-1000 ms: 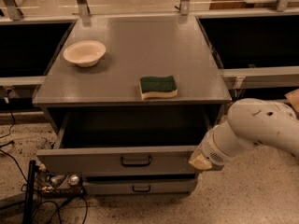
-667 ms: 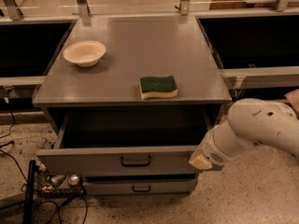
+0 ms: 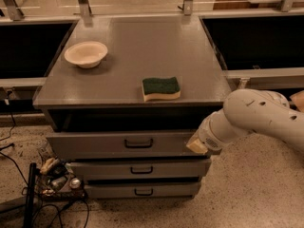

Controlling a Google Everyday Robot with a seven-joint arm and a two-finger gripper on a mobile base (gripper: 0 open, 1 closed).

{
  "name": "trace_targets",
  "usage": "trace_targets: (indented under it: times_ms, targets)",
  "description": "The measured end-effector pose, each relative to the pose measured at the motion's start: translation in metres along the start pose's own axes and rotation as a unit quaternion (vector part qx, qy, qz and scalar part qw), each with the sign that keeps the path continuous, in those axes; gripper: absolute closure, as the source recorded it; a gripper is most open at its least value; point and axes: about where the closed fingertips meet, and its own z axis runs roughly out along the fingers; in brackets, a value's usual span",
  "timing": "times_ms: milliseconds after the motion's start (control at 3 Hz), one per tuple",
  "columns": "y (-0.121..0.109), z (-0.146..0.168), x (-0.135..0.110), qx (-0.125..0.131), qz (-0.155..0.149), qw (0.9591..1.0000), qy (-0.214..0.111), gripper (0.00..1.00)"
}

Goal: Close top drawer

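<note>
The top drawer (image 3: 95, 144) is a wide grey drawer with a small dark handle (image 3: 138, 143) at the centre of its front. It stands partly open, with a dark gap between its front and the cabinet top (image 3: 142, 42). My white arm reaches in from the right. My gripper (image 3: 197, 146) is at the right end of the drawer front and touches it. Its fingers are closed and show at the front of the wrist.
A cream bowl (image 3: 86, 54) sits at the back left of the cabinet top. A green and yellow sponge (image 3: 161, 88) lies near its front edge. Two lower drawers (image 3: 141, 169) are beneath. Cables and small clutter (image 3: 54, 175) lie on the floor at the left.
The top drawer has been pushed in a good way toward the cabinet. My gripper has moved with its front, and the opening is now much narrower.
</note>
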Motion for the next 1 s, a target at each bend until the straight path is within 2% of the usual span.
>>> trace_targets:
  times_ms: [333, 667, 1000]
  targets:
    - [0.001, -0.001, 0.001, 0.000, 0.001, 1.0000, -0.002, 1.00]
    - [0.004, 0.001, 0.023, -0.006, 0.021, 0.9997, 0.004, 1.00]
    - [0.005, 0.020, 0.043, -0.017, 0.047, 0.9986, 0.019, 1.00]
